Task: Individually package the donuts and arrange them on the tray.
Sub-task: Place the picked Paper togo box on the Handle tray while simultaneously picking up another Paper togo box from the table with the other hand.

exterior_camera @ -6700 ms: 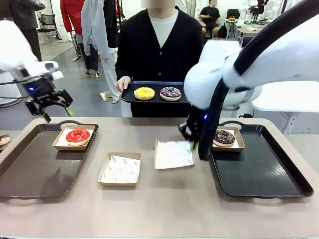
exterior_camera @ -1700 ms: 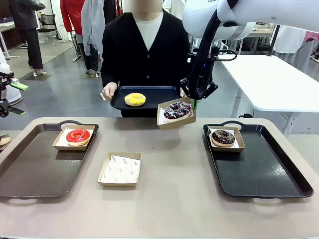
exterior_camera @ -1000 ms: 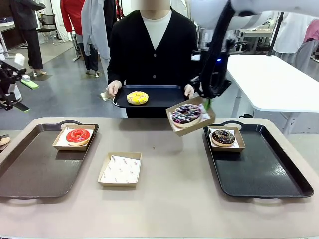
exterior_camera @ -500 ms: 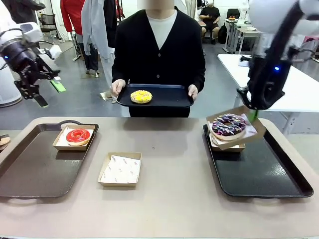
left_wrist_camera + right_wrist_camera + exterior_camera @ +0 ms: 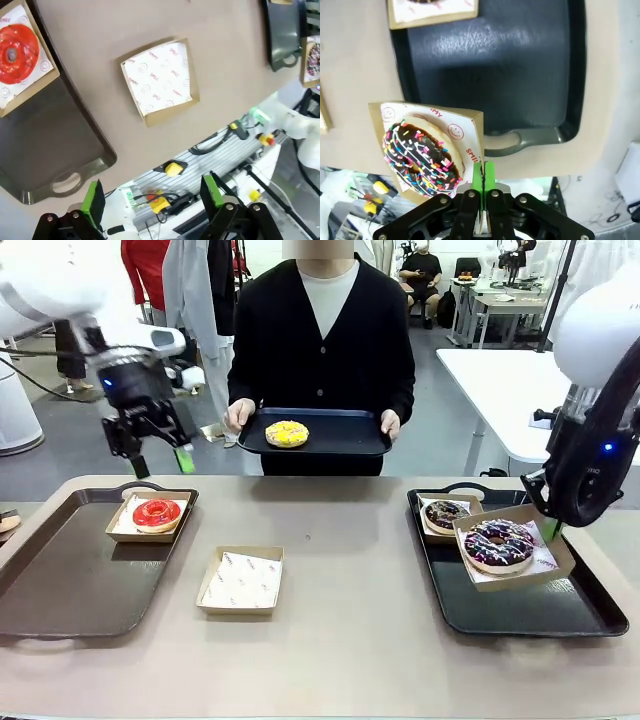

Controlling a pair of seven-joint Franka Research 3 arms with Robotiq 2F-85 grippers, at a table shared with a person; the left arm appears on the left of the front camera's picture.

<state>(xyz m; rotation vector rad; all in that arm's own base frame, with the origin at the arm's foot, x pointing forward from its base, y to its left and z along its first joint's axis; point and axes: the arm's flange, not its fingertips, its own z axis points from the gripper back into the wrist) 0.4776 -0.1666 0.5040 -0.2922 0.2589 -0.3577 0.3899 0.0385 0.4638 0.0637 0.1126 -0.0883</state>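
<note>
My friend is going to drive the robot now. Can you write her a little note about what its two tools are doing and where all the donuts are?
Left tool: open, empty, up in the air near the far end of the left tray.
Right tool: shut on the edge of a box holding the sprinkled donut, up in the air over the right tray; not let go yet.
Done: red donut boxed on the left tray; dark donut boxed on the right tray.
Left: set this box down, then box the yellow donut, now on the person's tray. An empty box waits on the table.
</note>
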